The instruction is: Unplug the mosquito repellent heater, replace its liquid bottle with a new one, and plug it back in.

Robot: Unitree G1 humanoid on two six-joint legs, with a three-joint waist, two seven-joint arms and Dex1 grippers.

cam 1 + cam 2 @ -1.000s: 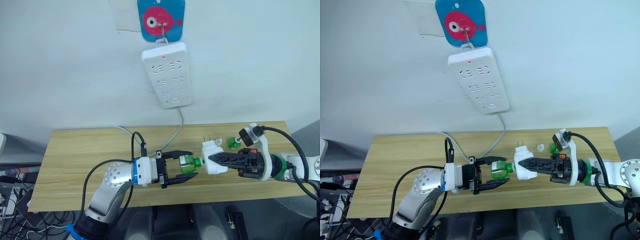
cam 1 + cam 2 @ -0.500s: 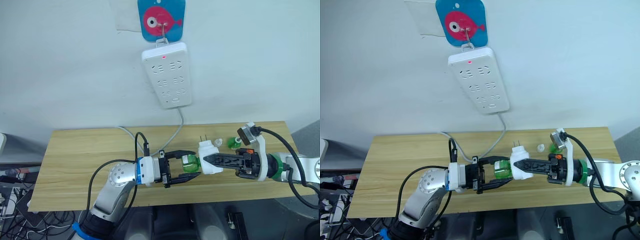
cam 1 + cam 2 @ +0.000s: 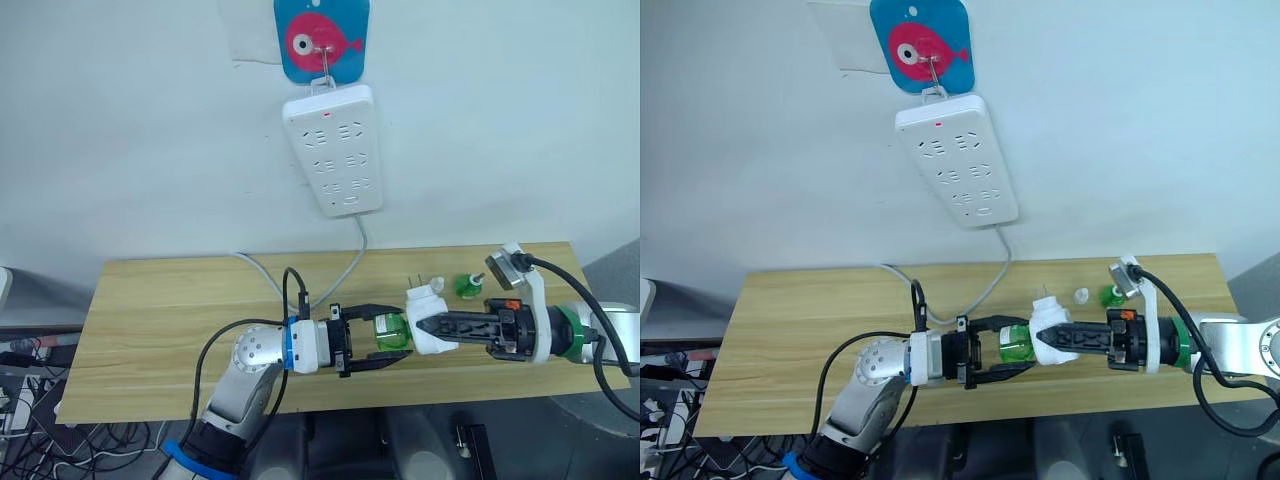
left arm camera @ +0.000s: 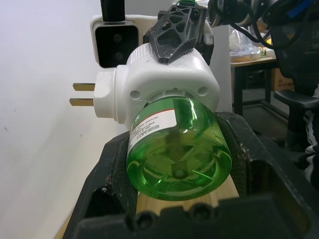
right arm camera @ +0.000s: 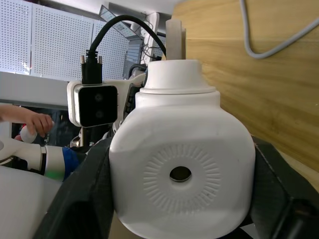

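So the left gripper (image 3: 388, 343) has its black fingers (image 4: 251, 159) sitting on either side of the clear green plastic liquid bottle (image 3: 388, 332), snug against it as far as I can tell from the left wrist view. The bottle's neck goes straight into the small white rounded-square plastic heater (image 3: 428, 322), and that one is clamped between the right gripper's (image 3: 428, 325) fingers (image 5: 271, 184), round vent hole facing the right wrist camera. Its two metal prongs (image 4: 83, 94) stick out toward the far side, plugged into nothing. The whole thing hangs well above the light wooden counter (image 3: 160, 310), roughly in the middle.

Just beyond the heater, a small clear cap (image 3: 1081, 295) and a second green bottle (image 3: 466, 286) sit on the counter. The long white power strip (image 3: 334, 149) hangs on the wall from a blue fish-picture hook (image 3: 322, 38), its grey cable (image 3: 350, 265) trailing down onto the counter.
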